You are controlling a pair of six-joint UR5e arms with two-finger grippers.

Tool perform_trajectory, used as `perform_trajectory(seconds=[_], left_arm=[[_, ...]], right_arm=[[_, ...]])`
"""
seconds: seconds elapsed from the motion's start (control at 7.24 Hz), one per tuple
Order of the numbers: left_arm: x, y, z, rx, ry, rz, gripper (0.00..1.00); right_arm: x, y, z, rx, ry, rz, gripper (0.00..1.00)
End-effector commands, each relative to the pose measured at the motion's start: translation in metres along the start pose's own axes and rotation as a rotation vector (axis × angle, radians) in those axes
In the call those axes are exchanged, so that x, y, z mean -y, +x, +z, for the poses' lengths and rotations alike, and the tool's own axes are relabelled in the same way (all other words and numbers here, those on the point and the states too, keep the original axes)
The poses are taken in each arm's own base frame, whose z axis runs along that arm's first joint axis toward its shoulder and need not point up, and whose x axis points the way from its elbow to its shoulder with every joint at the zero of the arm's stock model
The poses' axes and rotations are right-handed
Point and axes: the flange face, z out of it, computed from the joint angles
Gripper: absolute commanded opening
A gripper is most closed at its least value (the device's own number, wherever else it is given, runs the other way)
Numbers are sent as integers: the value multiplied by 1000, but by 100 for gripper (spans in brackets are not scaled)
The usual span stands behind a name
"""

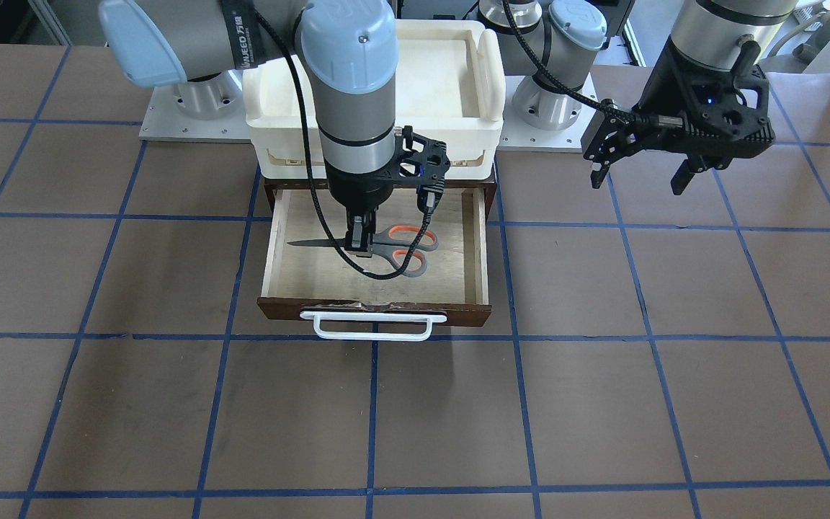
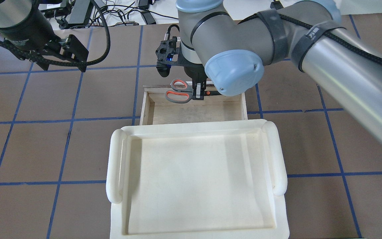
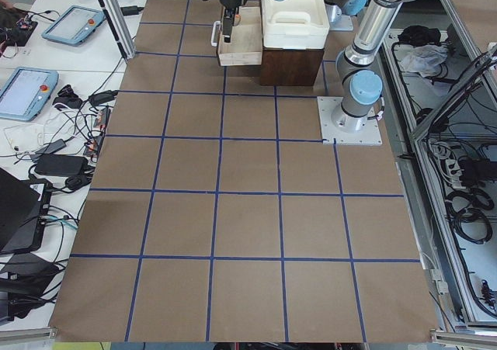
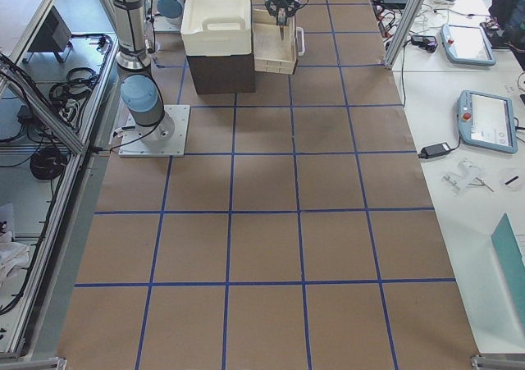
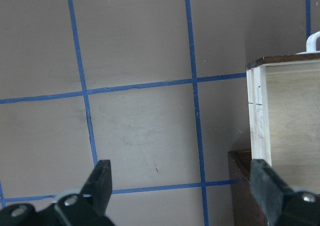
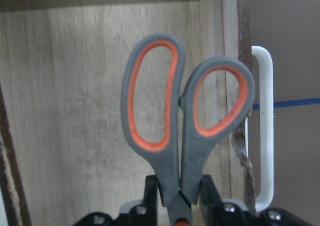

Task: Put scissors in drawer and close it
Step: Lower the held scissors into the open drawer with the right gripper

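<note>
Plywood-lined drawer (image 1: 314, 277) pulled open midway along the counter's (image 1: 602, 404) robot-side edge. From the front: scissors (image 1: 385, 249) pinched near the pivot by the right hand (image 1: 359, 247), above the drawer, not yet released; left hand (image 1: 638, 180) spread wide, holding nothing. From above: grip confirmed, white tray (image 2: 116, 166) nearer the robot. Right wrist: fingers (image 6: 150, 193) clamped below both loops. Remaining: let go, push shut. One drawer, one scissors, one tray, two hands.

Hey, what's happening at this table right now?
The right gripper is shut on the scissors, holding them flat over the floor of the open drawer. They are not yet released and the drawer is not yet closed. The left gripper hangs open above the table off to one side, holding nothing.
</note>
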Motion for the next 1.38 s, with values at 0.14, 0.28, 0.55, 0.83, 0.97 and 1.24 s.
perform_trajectory(seconds=[0.14,0.28,0.55,0.83,0.97,1.24], left_arm=[[-1,-2,1,0,-9,-5,100],[-1,-1,1,0,-9,-1,100],[-1,-1,2,0,-12,-2,100],[-1,-1,1,0,-10,-2,100],[-1,-2,0,1,-6,-4,100],[-1,-2,2,0,-13,-4,100]], right_arm=[[18,8,37,7,-3,-34,15],[18,3,49,34,-18,-49,15],[15,-9,66,56,-32,-55,15],[23,-18,68,61,-35,-71,16],[23,-18,69,61,-36,-71,19],[23,-19,69,62,-36,-62,56]])
